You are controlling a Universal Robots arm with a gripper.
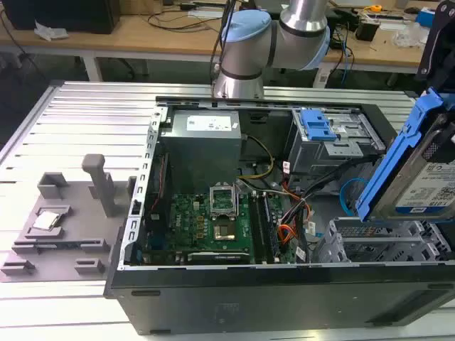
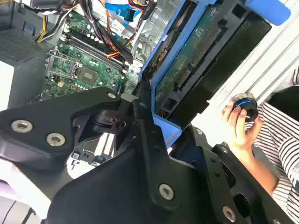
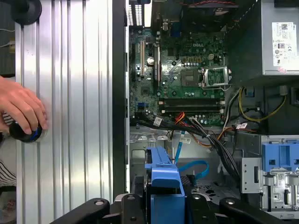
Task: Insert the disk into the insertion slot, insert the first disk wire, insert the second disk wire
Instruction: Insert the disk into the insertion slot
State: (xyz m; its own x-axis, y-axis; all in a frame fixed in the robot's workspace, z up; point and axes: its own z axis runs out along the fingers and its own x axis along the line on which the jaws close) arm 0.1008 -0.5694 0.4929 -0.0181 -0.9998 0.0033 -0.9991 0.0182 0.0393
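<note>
Claw around disk (tilted)

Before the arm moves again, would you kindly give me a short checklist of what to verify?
1. Grip: gripper shut on the disk: ok.
2. Disk level with the slot: it hangs tilted above it, not ok.
3. Blue cable clear of the slot: cannot tell.
4. Person's hand outside the computer case: ok.
</note>
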